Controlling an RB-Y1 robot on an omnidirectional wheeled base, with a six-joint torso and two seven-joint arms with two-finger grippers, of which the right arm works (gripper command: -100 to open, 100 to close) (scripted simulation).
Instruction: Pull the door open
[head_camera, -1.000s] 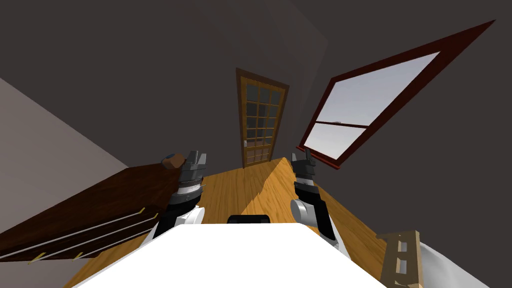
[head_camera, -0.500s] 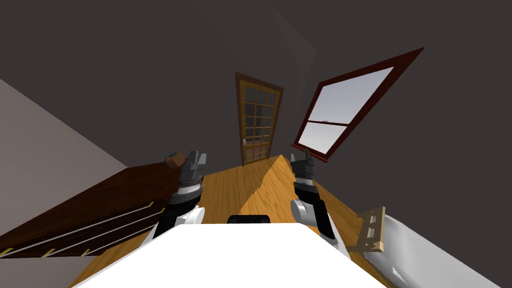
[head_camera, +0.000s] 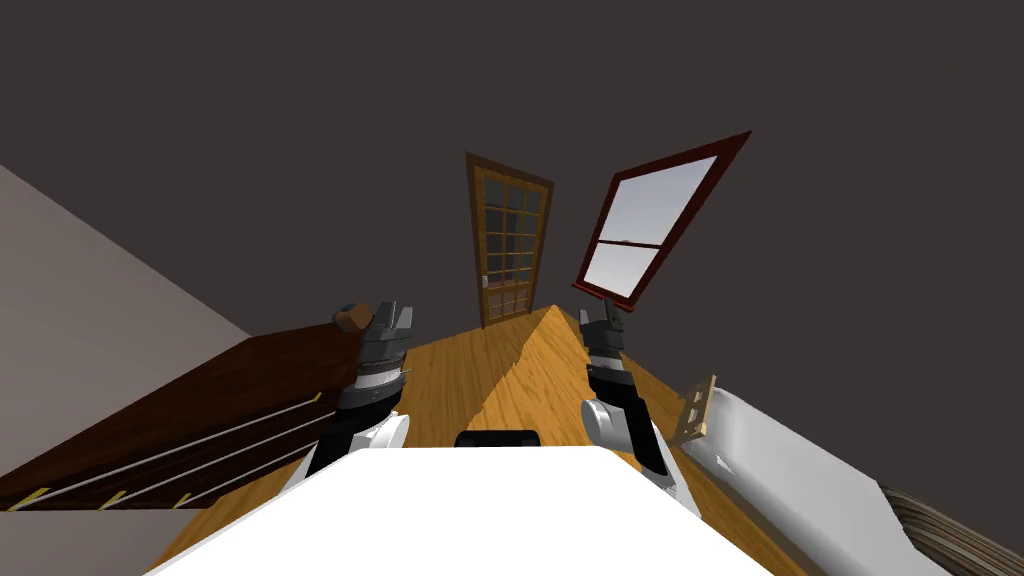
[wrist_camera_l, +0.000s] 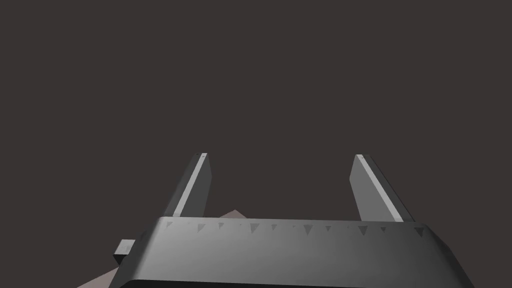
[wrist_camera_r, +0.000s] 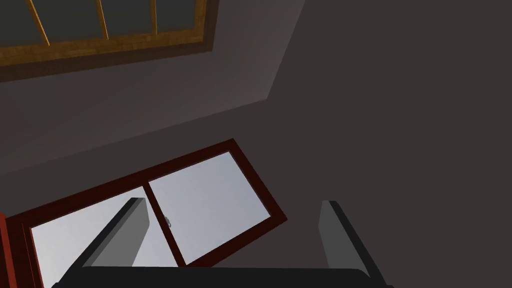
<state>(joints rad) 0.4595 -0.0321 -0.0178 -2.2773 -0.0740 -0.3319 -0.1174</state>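
Our left hand (head_camera: 392, 312): 2 fingers spread wide, nothing between them, raised beside dark brown cabinet (head_camera: 200, 420). Small brown object (head_camera: 352, 319) on cabinet top, just beside that hand. Our right hand (head_camera: 607, 315): fingers likewise apart, gripping nothing, raised over wood floor (head_camera: 500, 375). Door (head_camera: 510, 243), brown with grid of glass panes, flush in its frame in far wall ahead, between our 2 hands, well apart from both. Pale handle (head_camera: 484, 282) on its left edge. Red-framed window (head_camera: 650, 228) near door's right.

Dark grey walls (head_camera: 250, 120) rising around a wooden floor (head_camera: 520, 375), red-framed window (head_camera: 640, 235) showing pale sky, dark brown cabinet (head_camera: 200, 410) running along the left
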